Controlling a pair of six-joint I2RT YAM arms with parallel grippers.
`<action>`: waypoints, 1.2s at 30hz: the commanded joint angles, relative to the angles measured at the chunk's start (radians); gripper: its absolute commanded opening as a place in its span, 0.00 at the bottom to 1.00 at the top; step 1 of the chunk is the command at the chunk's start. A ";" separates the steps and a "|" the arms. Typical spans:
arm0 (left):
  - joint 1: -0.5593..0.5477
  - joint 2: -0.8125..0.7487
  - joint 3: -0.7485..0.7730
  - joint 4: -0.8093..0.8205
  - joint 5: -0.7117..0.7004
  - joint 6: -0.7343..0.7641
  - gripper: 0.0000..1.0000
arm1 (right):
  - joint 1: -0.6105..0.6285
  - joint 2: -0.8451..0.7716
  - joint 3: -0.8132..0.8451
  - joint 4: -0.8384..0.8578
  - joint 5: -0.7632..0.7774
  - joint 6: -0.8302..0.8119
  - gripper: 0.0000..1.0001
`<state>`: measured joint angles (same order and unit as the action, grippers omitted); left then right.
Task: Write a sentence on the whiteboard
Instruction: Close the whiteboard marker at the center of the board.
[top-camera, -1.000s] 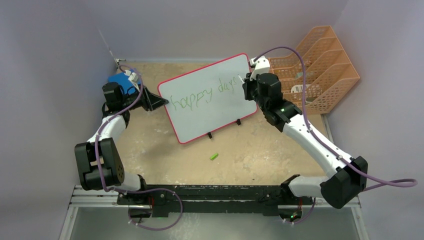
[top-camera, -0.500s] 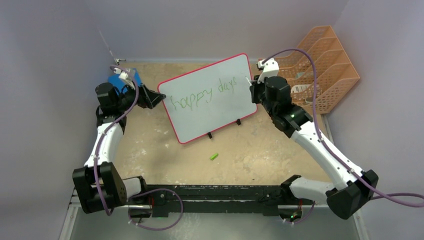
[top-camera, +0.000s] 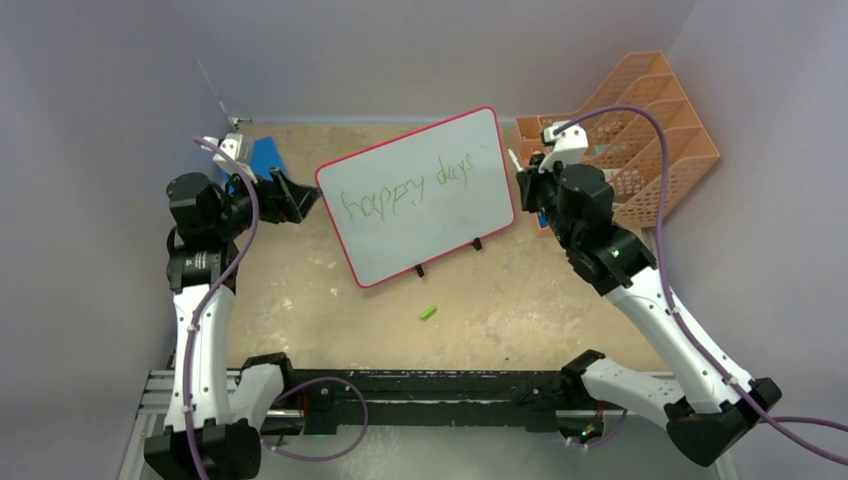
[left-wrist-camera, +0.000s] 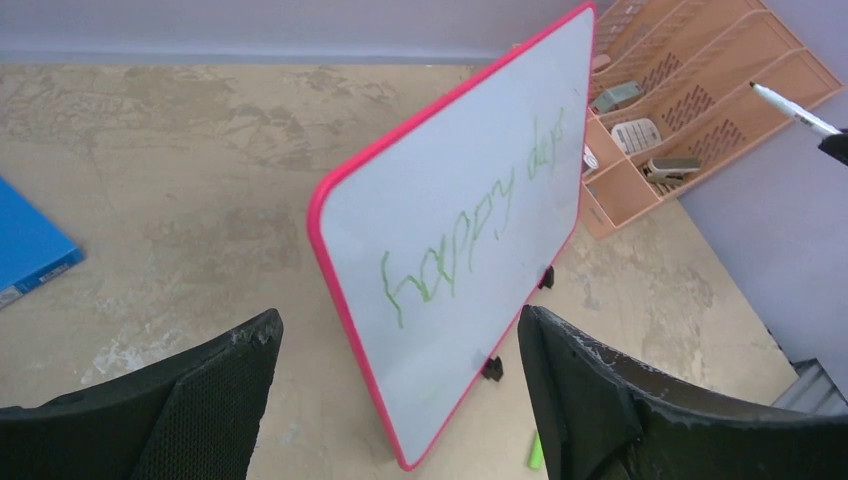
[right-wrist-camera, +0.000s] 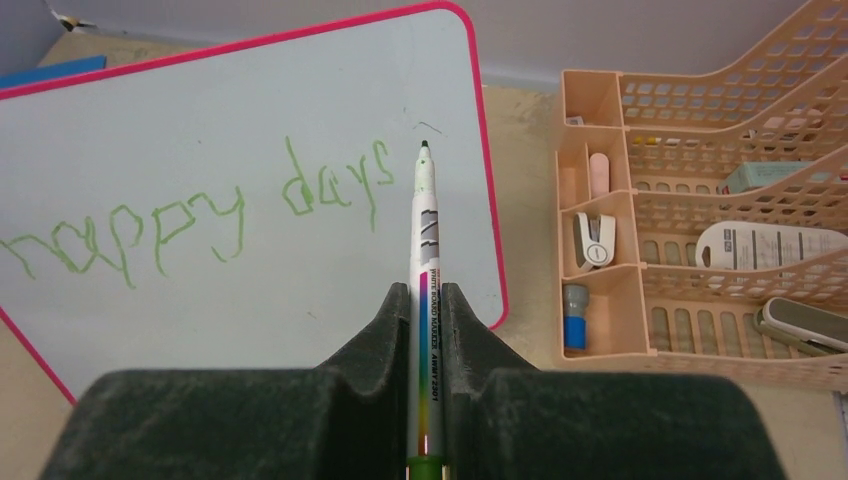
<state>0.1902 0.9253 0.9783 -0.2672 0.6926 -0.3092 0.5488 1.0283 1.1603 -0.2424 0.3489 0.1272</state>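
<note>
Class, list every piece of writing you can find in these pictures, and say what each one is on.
"happy days": green handwriting on the whiteboard.
Print along the marker: too small to read.
Label on the white item in the orange organizer: too blurred to read.

My left gripper (top-camera: 305, 203), mid-left in the top view, gapes wide; my right gripper (right-wrist-camera: 425, 300), upper right, pinches a marker (right-wrist-camera: 425, 200).
</note>
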 joint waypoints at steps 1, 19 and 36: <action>-0.033 -0.059 0.066 -0.178 -0.015 0.035 0.85 | -0.001 -0.053 -0.014 0.008 0.001 0.007 0.00; -0.840 0.153 0.179 -0.402 -0.472 -0.063 0.73 | -0.001 -0.154 -0.113 -0.002 -0.051 0.031 0.00; -1.211 0.550 0.246 -0.491 -0.764 -0.130 0.72 | -0.001 -0.192 -0.173 0.056 0.023 0.021 0.00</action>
<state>-0.9783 1.4105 1.1652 -0.7322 0.0093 -0.4099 0.5488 0.8524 0.9920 -0.2455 0.3325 0.1532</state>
